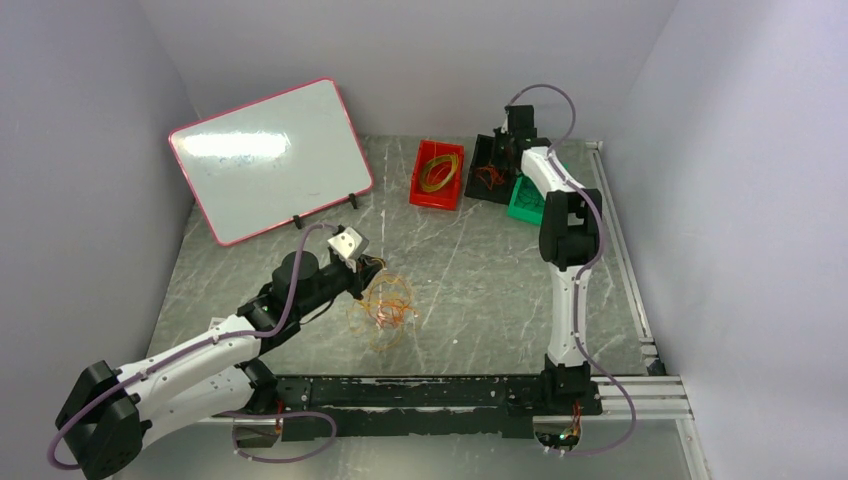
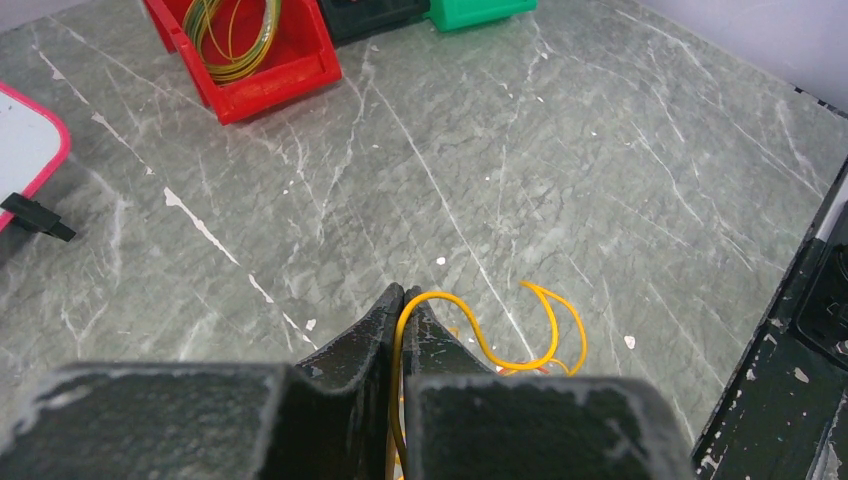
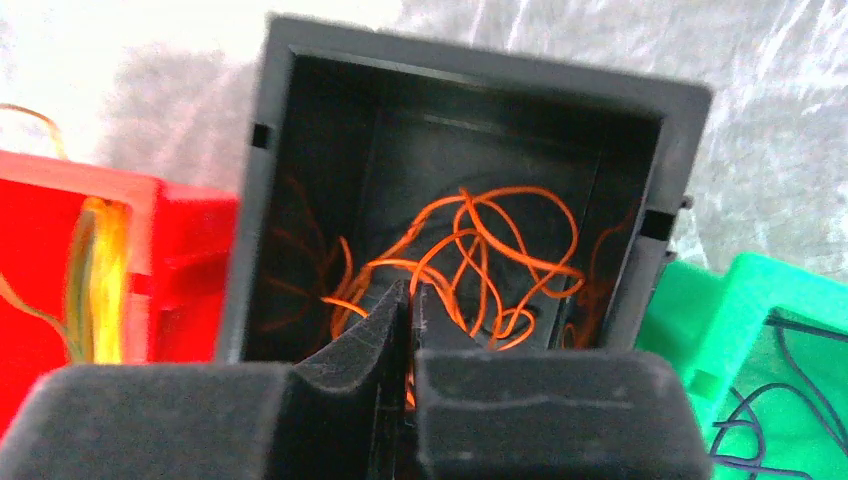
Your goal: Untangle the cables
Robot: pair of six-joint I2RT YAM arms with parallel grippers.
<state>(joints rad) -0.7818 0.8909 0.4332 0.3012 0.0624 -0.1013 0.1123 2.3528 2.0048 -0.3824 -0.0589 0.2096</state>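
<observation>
Cables (image 1: 385, 308) lay in a loose tangle just ahead of the left gripper (image 1: 362, 272), seen from overhead. At the left wrist, its jaws were clamped on a yellow strand (image 2: 437, 295) that looped off to their right. At the right wrist, the right gripper (image 3: 410, 298), jaws together, hung over a black bin (image 3: 300, 150) holding orange cables (image 3: 505, 188). I couldn't tell whether it pinched any.

From above, light is even and soft, with white glare on the whiteboard (image 1: 270, 165). My right wrist picture is blurred, the table (image 3: 780, 100) washed out; my left one is sharp.
</observation>
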